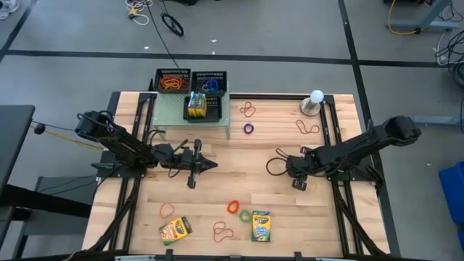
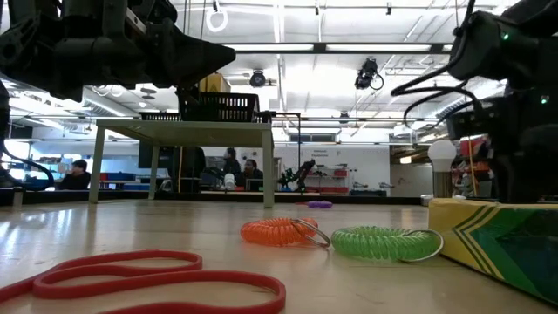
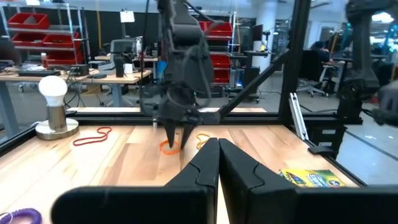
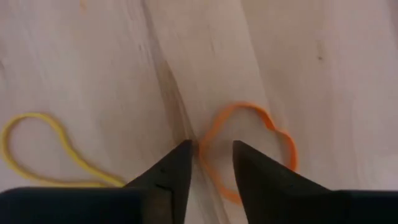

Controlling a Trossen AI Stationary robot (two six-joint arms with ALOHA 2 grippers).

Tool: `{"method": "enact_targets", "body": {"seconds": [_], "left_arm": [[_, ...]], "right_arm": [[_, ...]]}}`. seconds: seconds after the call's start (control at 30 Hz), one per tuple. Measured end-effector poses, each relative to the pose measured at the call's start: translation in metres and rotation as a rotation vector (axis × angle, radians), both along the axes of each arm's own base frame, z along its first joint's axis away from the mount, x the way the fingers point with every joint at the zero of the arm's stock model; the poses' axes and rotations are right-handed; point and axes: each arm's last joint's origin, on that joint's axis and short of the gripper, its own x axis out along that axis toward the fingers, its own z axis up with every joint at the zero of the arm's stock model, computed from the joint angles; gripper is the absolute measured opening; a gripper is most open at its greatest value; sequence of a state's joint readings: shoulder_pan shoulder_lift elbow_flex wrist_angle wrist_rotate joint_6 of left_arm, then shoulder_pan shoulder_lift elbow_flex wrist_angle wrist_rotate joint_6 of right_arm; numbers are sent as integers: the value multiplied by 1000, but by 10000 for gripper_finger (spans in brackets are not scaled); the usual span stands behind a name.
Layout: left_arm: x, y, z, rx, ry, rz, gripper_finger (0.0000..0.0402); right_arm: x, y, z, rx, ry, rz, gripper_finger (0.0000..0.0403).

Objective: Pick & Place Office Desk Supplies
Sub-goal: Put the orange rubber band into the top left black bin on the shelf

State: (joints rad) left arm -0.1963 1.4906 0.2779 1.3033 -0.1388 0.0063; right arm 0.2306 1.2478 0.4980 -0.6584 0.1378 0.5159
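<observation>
My right gripper (image 1: 299,181) points down at the table's right middle. In the right wrist view it (image 4: 210,149) is open, one finger on each side of the near edge of an orange rubber band (image 4: 277,134) that lies flat on the wood. A yellow band (image 4: 37,140) lies beside it. My left gripper (image 1: 210,165) hovers shut over the table's middle, its fingers (image 3: 205,163) closed together and holding nothing. Two crayon boxes (image 1: 175,229) (image 1: 260,225) lie near the front edge. Black mesh trays (image 1: 173,80) (image 1: 209,81) stand at the far left. My right gripper comes from above, pointing down, with a strand of the orange band's edge (image 4: 204,155) in the gap between its fingers. The band lies flat on the table. I cannot tell whether either finger touches it.
An orange coil (image 1: 233,207), a green coil (image 1: 245,216) and red bands (image 1: 223,232) (image 1: 248,109) (image 1: 307,128) are scattered on the wood, with a purple coil (image 1: 249,129). A pale green shelf (image 1: 190,112) stands far left, a white ball on a stand (image 1: 316,101) far right.
</observation>
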Motion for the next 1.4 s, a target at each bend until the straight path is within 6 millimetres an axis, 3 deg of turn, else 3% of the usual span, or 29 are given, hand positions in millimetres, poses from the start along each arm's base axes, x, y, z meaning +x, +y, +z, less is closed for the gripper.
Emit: {"method": "enact_targets", "body": {"seconds": [0.17,0.3,0.43,0.57,0.83,1.17,1.4], "left_arm": [[0,1,-2,-51,23,25,20],[2,1,2,-52,1,43,26],[9,0,5,-60,16,47,21],[20,-1,7,-56,73,85,29],[49,-7,0,-35,146,92,104],[97,-15,-12,-11,143,137,189],[106,-19,-8,-9,124,85,173]], "right_arm": [[6,2,-6,1,15,15,64],[14,4,5,4,-33,10,9],[37,9,29,12,-184,25,10],[65,15,50,32,-489,103,5],[99,24,78,68,-942,229,3],[112,30,77,119,-1060,301,1],[113,30,77,116,-1076,319,2]]}}
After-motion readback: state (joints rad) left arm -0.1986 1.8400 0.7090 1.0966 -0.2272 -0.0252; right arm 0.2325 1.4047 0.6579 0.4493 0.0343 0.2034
